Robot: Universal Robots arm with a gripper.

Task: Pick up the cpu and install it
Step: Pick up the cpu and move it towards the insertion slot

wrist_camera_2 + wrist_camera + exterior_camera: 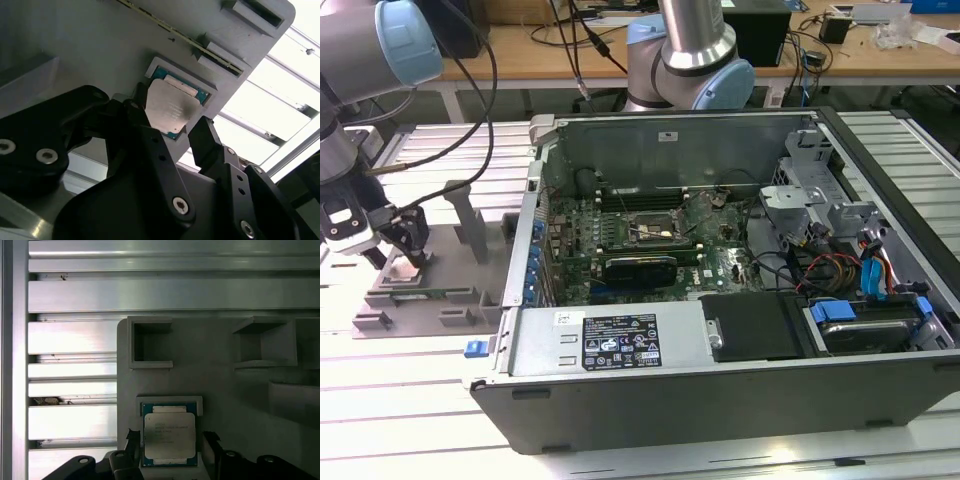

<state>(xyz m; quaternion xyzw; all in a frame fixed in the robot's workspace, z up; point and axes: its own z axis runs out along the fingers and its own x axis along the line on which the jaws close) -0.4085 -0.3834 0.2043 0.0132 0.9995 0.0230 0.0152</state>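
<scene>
The square metal-topped cpu (169,436) is silver-grey with a green rim; the moulded plastic tray (225,390) is plain grey.

A robotics lab: an opened computer case (700,400) lies on a slotted aluminium table (400,400), with a robot arm (692,50) and cable-strewn workbenches (880,55) behind it.

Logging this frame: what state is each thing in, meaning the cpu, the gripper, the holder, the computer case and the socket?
cpu: lying flat in its recess, metal top up, not lifted.
gripper: open, one finger on either side of the cpu.
grey holder: cpu recess occupied, two square pockets empty.
computer case: side panel off, interior exposed.
motherboard socket: too small to tell whether open or filled.
</scene>
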